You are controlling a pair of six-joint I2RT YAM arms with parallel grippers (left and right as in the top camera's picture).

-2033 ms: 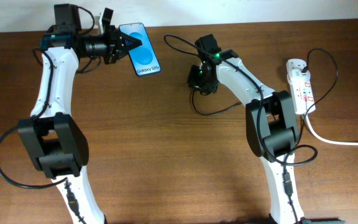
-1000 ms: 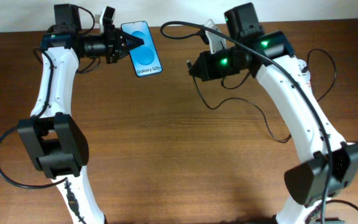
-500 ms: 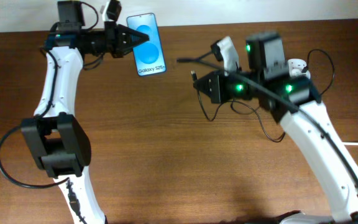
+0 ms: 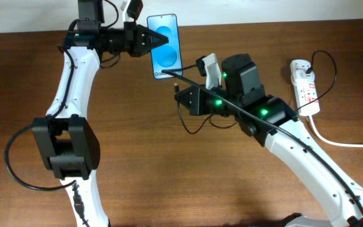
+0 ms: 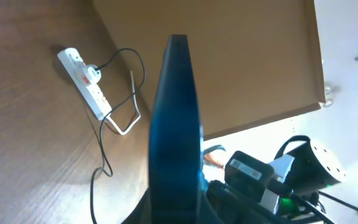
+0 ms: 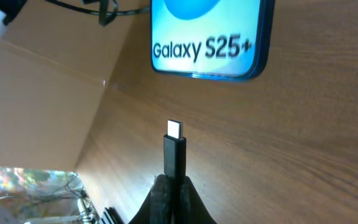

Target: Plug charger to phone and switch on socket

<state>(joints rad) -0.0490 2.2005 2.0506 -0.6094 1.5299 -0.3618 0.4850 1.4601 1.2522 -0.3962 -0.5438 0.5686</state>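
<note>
The right gripper [image 6: 173, 186] is closed narrow on the black plug of the charger [image 6: 174, 154]. The plug is a slim, flat stick of matte plastic and ends in a small bright metal tip. This tip points toward 12 o'clock in the right wrist view, at the bottom edge of the phone [image 6: 210, 37], and a short gap of bare wood lies between them. Seen from overhead, the right arm reaches from the 5 o'clock corner in a long bend, with its wrist turned toward 10 o'clock. The thin cable hangs behind it in a loose loop.

The left gripper [image 4: 159, 41] is pinched on the 9 o'clock side of the phone and points toward 3 o'clock. Its arm rises from 7 o'clock and folds at the elbow. The phone is a flat rectangle with a dark rim and rounded corners. Its screen is glossy blue (the black words "Galaxy S25+" are at the lower end). It is at 12 o'clock of the table [image 4: 169, 170], whose top is brown wood with fine grain. The phone is held up clear of the wood.

The socket [image 4: 305, 88] lies at 3 o'clock. It is a long white plastic bar with red marks, a plug seated in it, and a thick white cord [image 4: 333, 140].
</note>
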